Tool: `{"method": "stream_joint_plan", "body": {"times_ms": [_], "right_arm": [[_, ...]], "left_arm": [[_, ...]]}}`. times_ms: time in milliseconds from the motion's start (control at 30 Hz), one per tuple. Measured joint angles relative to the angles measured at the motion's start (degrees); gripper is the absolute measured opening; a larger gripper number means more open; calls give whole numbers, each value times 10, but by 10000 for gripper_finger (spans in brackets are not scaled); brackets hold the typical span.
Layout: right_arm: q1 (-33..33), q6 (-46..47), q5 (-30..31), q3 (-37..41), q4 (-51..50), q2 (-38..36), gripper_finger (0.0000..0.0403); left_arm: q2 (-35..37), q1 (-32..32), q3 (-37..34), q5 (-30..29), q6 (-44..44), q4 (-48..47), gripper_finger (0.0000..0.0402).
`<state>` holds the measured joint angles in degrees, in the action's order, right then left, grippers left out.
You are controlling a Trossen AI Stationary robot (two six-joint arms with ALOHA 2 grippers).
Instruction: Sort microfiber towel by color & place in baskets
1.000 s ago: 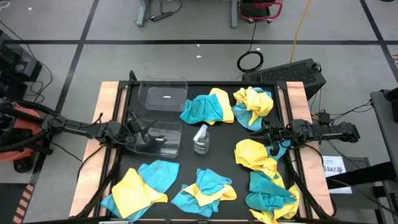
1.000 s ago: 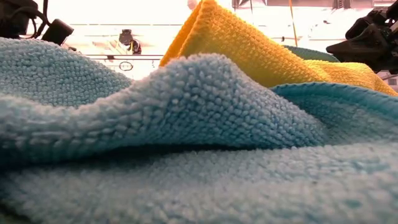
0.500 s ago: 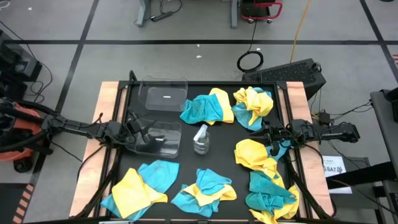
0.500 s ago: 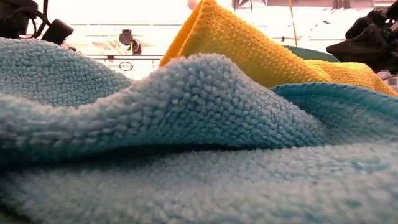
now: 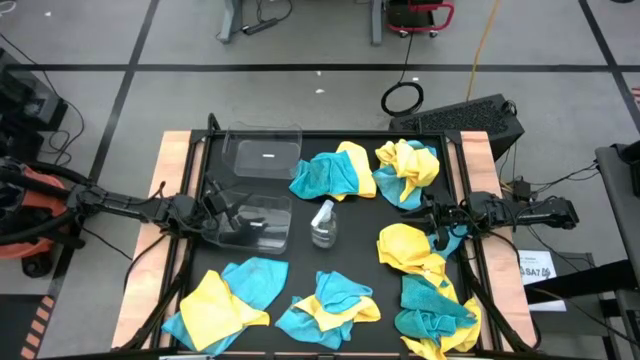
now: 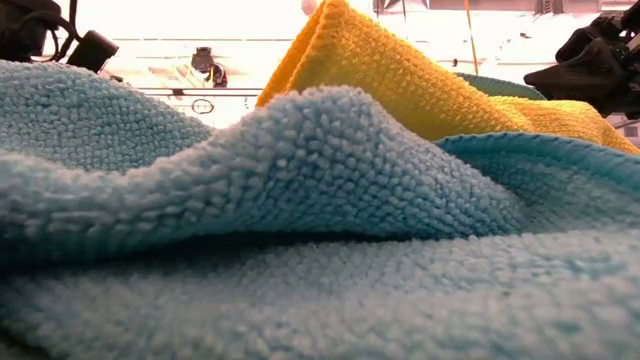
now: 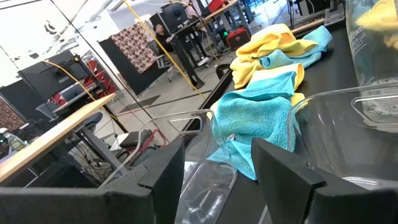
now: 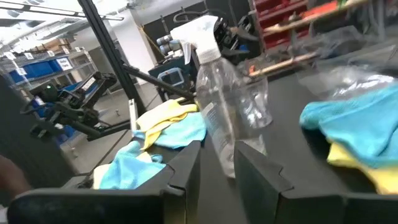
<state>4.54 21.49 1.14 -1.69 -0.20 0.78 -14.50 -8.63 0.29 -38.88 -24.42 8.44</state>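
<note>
Yellow and teal microfiber towels lie in mixed heaps on the black mat: two at the far middle (image 5: 335, 172) (image 5: 408, 168), two at the right (image 5: 412, 250) (image 5: 436, 316), two at the near edge (image 5: 225, 300) (image 5: 328, 305). Two clear baskets stand at the left, one far (image 5: 265, 155), one nearer (image 5: 255, 222). My left gripper (image 5: 215, 203) (image 7: 217, 162) hovers level and open at the nearer basket's left rim (image 7: 205, 180); the far basket's corner shows between its fingers. My right gripper (image 5: 432, 216) (image 8: 217, 158) waits level at the right edge, open by a narrow gap with nothing in it.
A clear spray bottle (image 5: 323, 222) (image 8: 230, 112) stands upright mid-table between the baskets and the right-hand heaps. In the low view a teal towel (image 6: 300, 230) and a yellow one (image 6: 400, 80) lie right before the camera and hide most of the table.
</note>
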Motion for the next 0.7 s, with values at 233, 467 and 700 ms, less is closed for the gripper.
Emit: {"method": "stream_joint_plan", "body": {"times_ms": [233, 467, 700], "right_arm": [[0, -7, 68, 0, 85, 0, 89], [0, -7, 79, -1, 238, 0, 89], [0, -70, 78, -16, 287, 0, 89]], "left_arm": [[0, 0, 0, 0, 0, 0, 193], [0, 0, 0, 0, 0, 0, 193], [0, 0, 0, 0, 0, 0, 193]]}}
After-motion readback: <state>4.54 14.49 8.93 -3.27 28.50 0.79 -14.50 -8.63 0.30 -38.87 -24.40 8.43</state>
